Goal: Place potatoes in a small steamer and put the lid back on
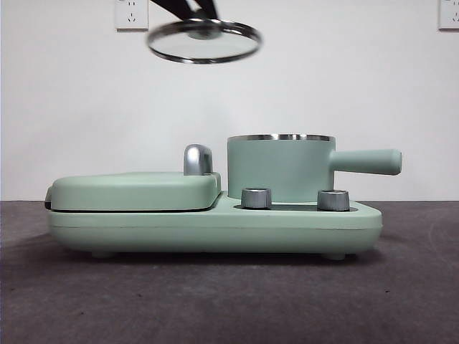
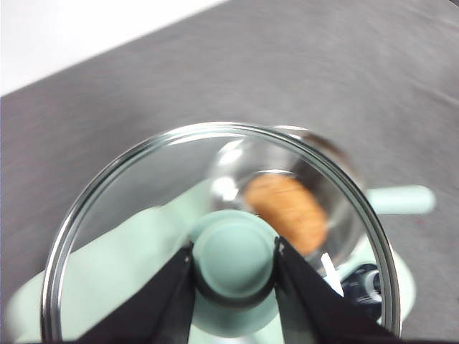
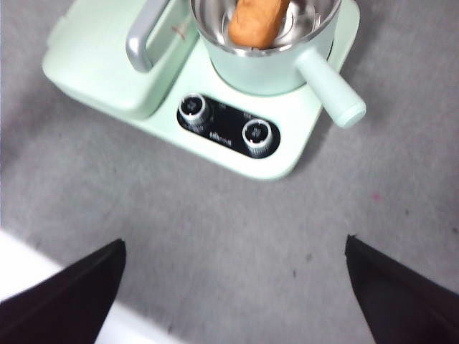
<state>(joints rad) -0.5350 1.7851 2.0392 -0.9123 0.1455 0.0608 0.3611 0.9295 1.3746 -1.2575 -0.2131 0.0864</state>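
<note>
Left gripper [image 2: 234, 259] jaws clamped on the knob of the lid [image 2: 143, 215], carrying it level, high above the steamer [image 1: 281, 168], so it can drop flat onto the rim. Potato [image 3: 257, 21] sits inside. Right gripper [image 3: 233, 287] jaws wide apart, well back over the worktop [image 3: 215, 215], clear.

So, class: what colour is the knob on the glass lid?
Mint green knob, clearest in the left wrist view.

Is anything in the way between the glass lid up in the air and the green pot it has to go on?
Nothing visible. The left gripper holds the lid by its knob, high above the steamer. Only open air lies between them, and the potato sits inside, below the rim.
</note>
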